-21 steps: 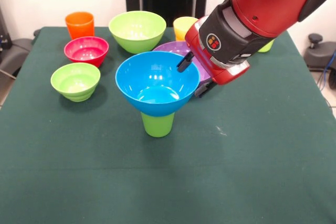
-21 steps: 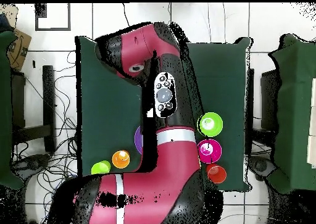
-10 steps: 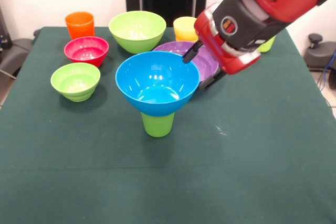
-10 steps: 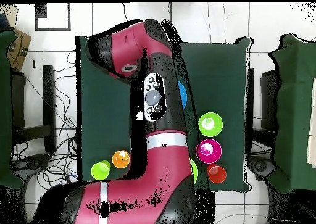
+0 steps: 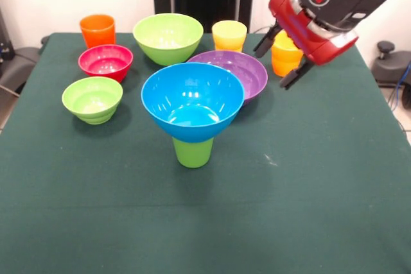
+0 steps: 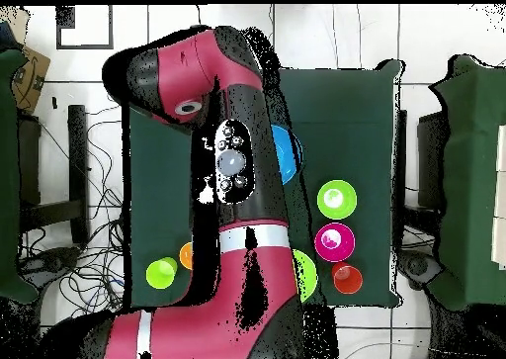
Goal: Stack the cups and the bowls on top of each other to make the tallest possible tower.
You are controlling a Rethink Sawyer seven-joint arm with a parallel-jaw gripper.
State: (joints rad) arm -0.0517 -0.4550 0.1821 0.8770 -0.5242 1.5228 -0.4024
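**Robot arm over a table of coloured cups and bowls, one small tower standing**

A green table [image 5: 334, 210] fills the front view. The red and black arm [image 6: 237, 108] enters from the top right; in the overhead view it covers much of the table and hides several pieces beneath it.

The gripper [image 5: 280, 56] hangs at the right, its two dark fingers [image 5: 263, 44] spread apart on either side of an orange-yellow cup [image 5: 286, 56]. Whether they touch the cup cannot be told, and the cup's upper part is hidden by the gripper body.

Near the middle stands the tower: a large blue bowl [image 5: 192, 101] resting upright on an upright yellow-green cup [image 5: 192, 151]. Only the cup's lower part shows below the bowl.

Just behind it, a wide purple bowl [image 5: 247, 72] is partly covered by the blue bowl's rim. Farther back sits a large lime green bowl [image 5: 167, 36]. To the left lie a small red bowl [image 5: 105, 61] and, nearer, a small lime green bowl [image 5: 92, 98], close together.

An orange cup [image 5: 97, 29] stands at the back left. A pale yellow cup [image 5: 229, 34] stands behind the purple bowl.
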